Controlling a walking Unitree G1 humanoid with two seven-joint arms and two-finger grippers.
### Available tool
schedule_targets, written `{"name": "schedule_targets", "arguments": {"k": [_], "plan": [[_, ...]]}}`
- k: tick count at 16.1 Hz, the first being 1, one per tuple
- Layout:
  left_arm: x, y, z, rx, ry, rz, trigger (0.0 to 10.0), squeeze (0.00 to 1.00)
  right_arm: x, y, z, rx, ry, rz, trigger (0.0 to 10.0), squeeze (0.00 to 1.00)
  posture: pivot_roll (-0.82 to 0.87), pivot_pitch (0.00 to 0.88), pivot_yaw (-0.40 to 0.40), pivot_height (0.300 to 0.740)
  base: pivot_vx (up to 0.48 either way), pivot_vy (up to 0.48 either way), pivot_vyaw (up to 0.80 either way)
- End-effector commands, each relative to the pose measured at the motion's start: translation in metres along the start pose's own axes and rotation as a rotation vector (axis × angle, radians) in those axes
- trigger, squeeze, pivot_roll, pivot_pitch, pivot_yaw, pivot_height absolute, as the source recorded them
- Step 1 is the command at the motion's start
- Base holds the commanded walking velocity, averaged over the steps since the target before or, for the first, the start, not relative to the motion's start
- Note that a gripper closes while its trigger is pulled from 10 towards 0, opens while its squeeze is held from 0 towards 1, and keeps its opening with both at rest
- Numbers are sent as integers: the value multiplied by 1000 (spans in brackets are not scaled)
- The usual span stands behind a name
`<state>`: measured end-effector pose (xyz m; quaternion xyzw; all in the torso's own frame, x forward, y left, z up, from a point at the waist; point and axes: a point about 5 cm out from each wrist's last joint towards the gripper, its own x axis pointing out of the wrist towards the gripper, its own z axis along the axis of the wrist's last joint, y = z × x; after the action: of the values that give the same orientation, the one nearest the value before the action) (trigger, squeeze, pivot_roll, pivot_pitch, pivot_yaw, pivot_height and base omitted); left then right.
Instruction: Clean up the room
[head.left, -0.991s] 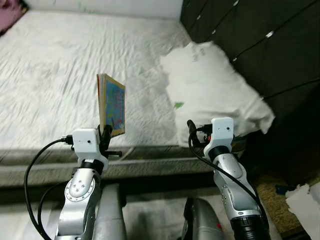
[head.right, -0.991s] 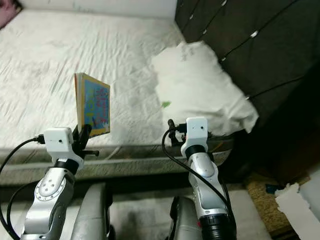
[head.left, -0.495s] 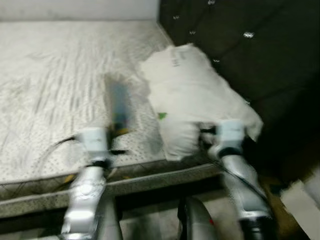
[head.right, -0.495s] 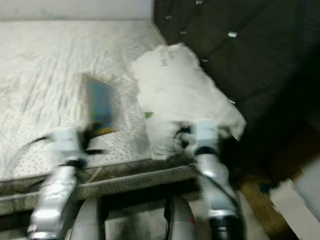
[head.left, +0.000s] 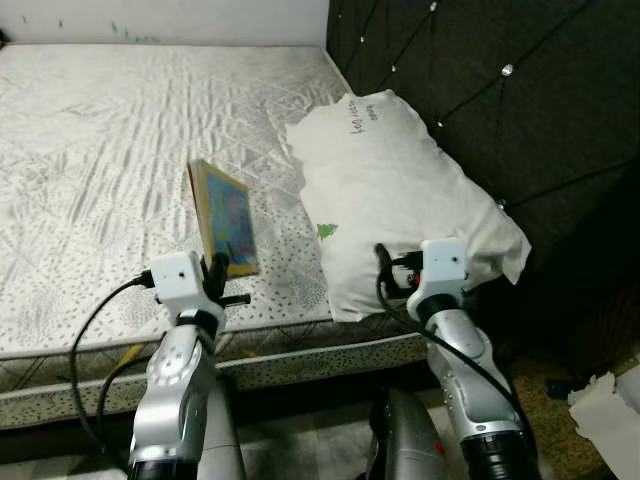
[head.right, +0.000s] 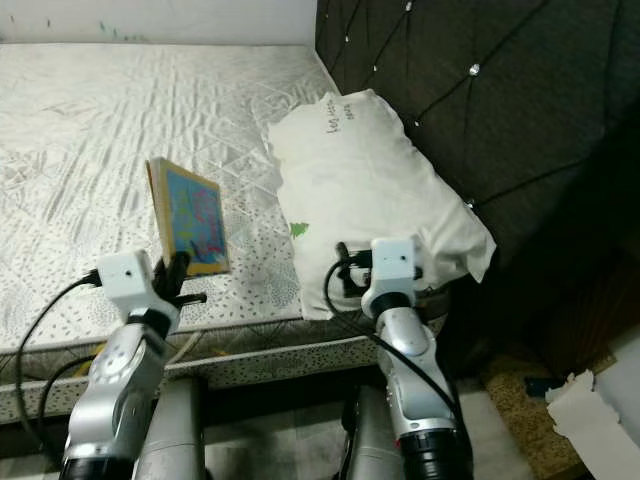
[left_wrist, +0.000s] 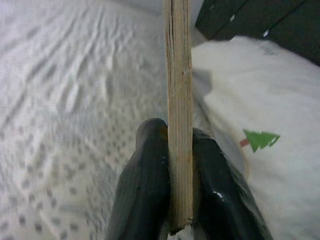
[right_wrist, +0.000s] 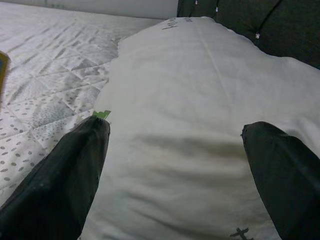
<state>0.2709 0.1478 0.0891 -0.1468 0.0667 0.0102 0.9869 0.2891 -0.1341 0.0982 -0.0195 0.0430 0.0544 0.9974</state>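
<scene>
My left gripper (head.left: 215, 272) is shut on a thin picture book (head.left: 226, 217) with a bright blue cover and holds it upright over the near edge of the mattress (head.left: 100, 150). In the left wrist view the book's pale page edge (left_wrist: 179, 110) stands clamped between the two black fingers (left_wrist: 145, 190). My right gripper (right_wrist: 175, 165) is open, its fingers spread wide in front of a white pillow (head.left: 400, 190) that lies on the bed against the headboard. The fingers hold nothing.
A dark tufted headboard (head.left: 480, 90) rises on the right of the bed. The bare quilted mattress stretches away to the left and far side. On the floor at the lower right lies crumpled white paper (head.left: 605, 400) on a brown rug.
The camera has swung and the whole view has shifted, blurred half a second ago and sharp now. The book stays in my left gripper, now lower over the mattress edge.
</scene>
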Motion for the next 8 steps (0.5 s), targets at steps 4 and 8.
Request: {"name": "schedule_targets", "arguments": {"k": [4,8], "plan": [[5,-40,-21,-260,212,-65,10000,0,0,-7,2,-21,-6,-21,10000,0,27,0,-66,561,0,0,0],[1,-46,-43,-281,443,-156,10000,0,-1,-14,4,-15,-7,-27,10000,0,19,4,-66,561,0,0,0]]}}
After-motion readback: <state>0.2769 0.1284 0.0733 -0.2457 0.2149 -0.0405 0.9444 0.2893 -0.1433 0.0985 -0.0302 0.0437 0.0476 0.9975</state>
